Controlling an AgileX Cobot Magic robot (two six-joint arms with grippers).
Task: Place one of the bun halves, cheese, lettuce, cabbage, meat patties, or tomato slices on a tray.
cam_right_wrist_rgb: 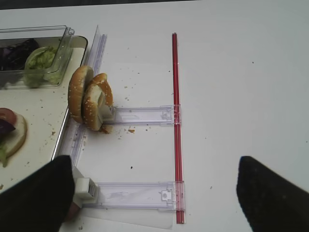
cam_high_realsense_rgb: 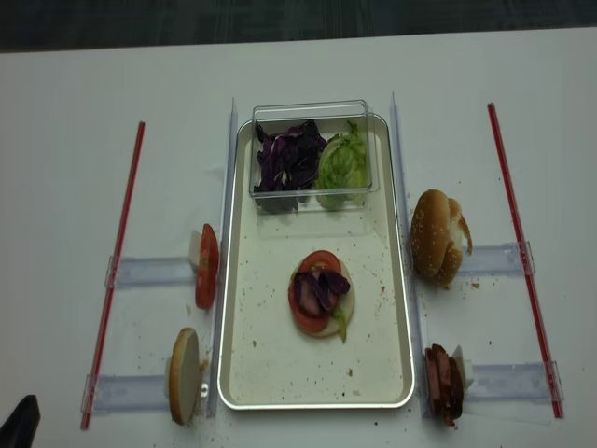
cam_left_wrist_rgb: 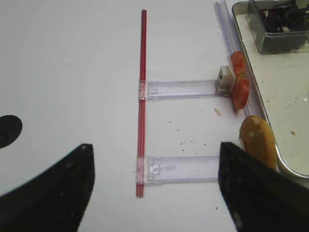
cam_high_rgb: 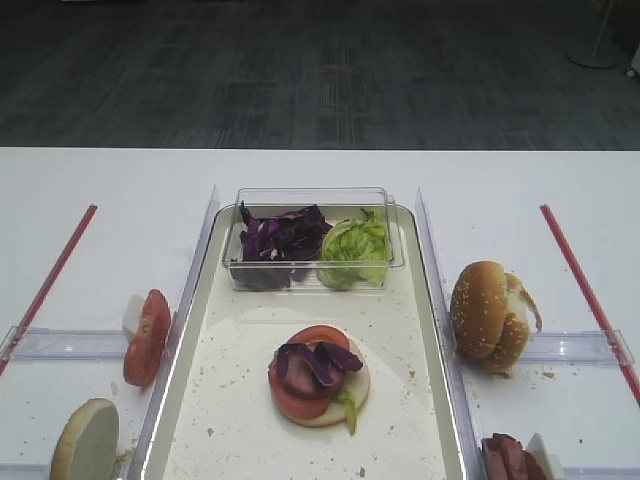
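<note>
No brand, label or writing can be read anywhere in the views.

The cream-white tray (cam_high_realsense_rgb: 244, 373) lies in the middle of the white table (cam_high_realsense_rgb: 65, 140), its surface speckled with crumbs. At its far end sits a clear plastic tub (cam_high_realsense_rgb: 311, 108) holding dark purple cabbage (cam_high_realsense_rgb: 284, 159) on the left and light green lettuce (cam_high_realsense_rgb: 342, 163) on the right. On the tray's bare middle lies a stack (cam_high_realsense_rgb: 319, 293): a pale bun base, tomato on it, purple shreds on top, and a bit of green at its near edge.

Left of the tray, the tomato slices (cam_high_realsense_rgb: 206, 266) stand on edge in a clear holder (cam_high_realsense_rgb: 149, 272), and one bun half (cam_high_realsense_rgb: 183, 375) stands on edge nearer the camera. Right of the tray, two bun halves (cam_high_realsense_rgb: 435, 237) lean together, and the meat patties (cam_high_realsense_rgb: 442, 384) stand upright in the nearer holder. A red strip (cam_high_realsense_rgb: 117, 263) runs along each outer side.

The left gripper (cam_left_wrist_rgb: 154, 188) hangs over the table left of the tray, its fingers spread wide with nothing between them. The right gripper (cam_right_wrist_rgb: 154, 193) hangs over the table right of the tray, likewise wide apart and holding nothing.
</note>
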